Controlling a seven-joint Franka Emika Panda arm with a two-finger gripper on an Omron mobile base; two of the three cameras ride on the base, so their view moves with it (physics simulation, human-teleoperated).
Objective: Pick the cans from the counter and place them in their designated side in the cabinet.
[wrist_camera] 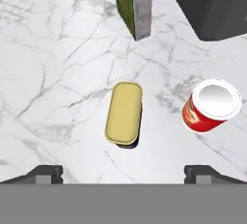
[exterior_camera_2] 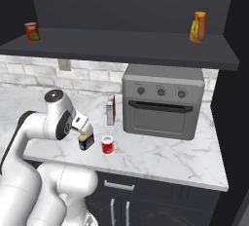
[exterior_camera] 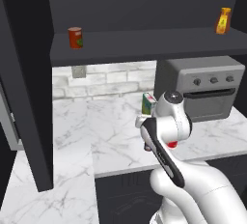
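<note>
Spread wide apart and holding nothing, my end effector (wrist_camera: 123, 172) hovers above the white marble desk (wrist_camera: 58, 73), looking straight down on the boxy tin (wrist_camera: 124, 113), whose yellow top lies between the two dark finger tips (wrist_camera: 46, 174) at the bottom of the hand view. I see the tin standing on the desk with its long side running away from the hand. Just beside it, apart and not touching, stands the short red can (wrist_camera: 211, 105) with its white top up. From the right base view I read the same pair near the desk's front edge: the tin (exterior_camera_2: 86, 141) partly tucked under the wrist, the red can (exterior_camera_2: 107, 145) on its far side. Behind them the green-and-white carton (exterior_camera_2: 111, 109) stands upright, close to the grey oven (exterior_camera_2: 163, 101) with three knobs. Above, the dark cabinet (exterior_camera_2: 121, 42) has its long shelf open; a darker orange-red can (exterior_camera_2: 32, 31) sits at one end and an orange bottle (exterior_camera_2: 197, 27) at the other, well apart. In the left base view I see the arm's wrist partly covering the two cans, with the carton (exterior_camera: 147, 103) peeking out behind it.
</note>
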